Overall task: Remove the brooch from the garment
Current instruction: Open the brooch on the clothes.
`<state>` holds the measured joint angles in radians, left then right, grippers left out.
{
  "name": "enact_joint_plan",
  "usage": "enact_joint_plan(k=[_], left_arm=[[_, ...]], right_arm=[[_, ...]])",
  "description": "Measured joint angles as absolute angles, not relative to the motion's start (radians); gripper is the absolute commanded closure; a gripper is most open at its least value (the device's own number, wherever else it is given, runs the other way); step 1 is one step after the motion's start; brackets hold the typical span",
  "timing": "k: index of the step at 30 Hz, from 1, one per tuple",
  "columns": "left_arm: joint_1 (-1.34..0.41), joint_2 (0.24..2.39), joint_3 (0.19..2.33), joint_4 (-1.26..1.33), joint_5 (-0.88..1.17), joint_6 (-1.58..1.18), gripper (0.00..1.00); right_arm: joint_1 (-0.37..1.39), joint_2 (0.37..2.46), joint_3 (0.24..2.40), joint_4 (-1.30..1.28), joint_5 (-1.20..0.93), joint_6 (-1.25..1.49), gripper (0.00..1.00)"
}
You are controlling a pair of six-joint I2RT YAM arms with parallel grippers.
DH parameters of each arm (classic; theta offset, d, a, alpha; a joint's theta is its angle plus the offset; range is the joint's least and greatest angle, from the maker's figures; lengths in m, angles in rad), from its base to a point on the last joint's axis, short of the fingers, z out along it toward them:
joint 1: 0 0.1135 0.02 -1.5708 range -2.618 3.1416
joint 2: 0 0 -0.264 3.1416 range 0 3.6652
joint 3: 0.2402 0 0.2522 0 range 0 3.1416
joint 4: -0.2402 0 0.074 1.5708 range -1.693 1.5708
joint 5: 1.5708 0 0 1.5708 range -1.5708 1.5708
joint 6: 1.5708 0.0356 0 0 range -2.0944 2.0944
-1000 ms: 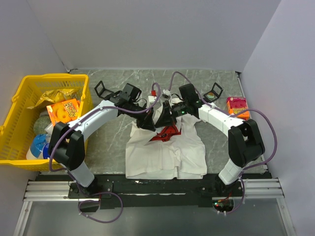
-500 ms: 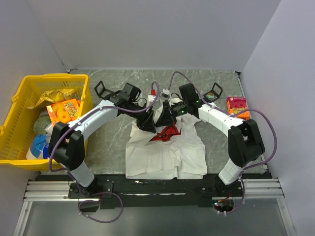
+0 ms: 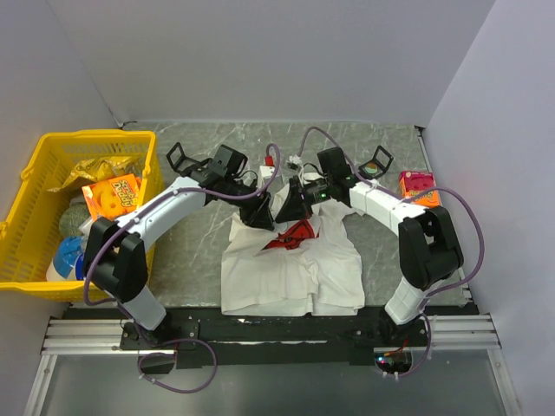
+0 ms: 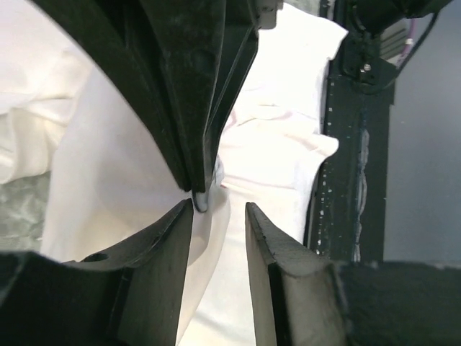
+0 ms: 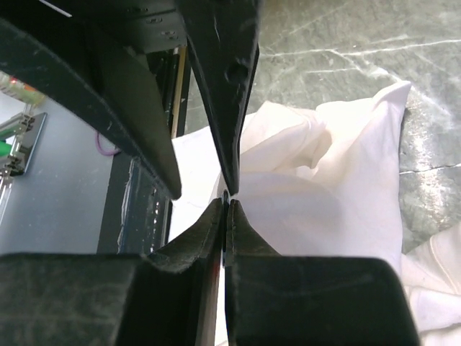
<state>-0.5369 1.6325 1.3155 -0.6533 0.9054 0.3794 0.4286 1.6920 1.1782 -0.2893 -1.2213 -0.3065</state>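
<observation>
The garment, a white T-shirt with a crumpled red print, lies mid-table. Both grippers meet over its upper part. My right gripper is shut, its fingertips pinching a small grey piece, the brooch, against the white cloth. In the left wrist view the right gripper's dark fingers come down from above with the brooch at their tip. My left gripper is open, its jaws a finger-width apart just below the brooch, with white cloth showing between them. It stands left of the right gripper in the top view.
A yellow basket with snack packets stands at the left table edge. An orange-red box lies at the right. Two small black stands and small items sit behind the arms. A black rail runs along the near edge.
The right arm's forearm has shifted slightly back and to the right. Both grippers stay together over the shirt's upper part; the cloth has barely moved.
</observation>
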Motion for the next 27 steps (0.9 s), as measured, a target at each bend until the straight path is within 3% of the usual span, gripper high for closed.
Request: enact_joint_plan(k=[5,16,27], left_arm=[[-0.538,1.603,1.324,-0.645,0.846,0.381,0.53],[-0.563,1.634,1.44,-0.608,0.752,0.415,0.52],[-0.585,1.639,1.319,-0.464,0.735,0.37,0.49]], right_arm=[[0.408,1.692,1.18,-0.29,-1.233,-0.303,1.0],[0.389,1.69,1.18,-0.307,-1.255,-0.308,1.0],[0.363,1.684,1.18,-0.346,-1.272,-0.32,1.0]])
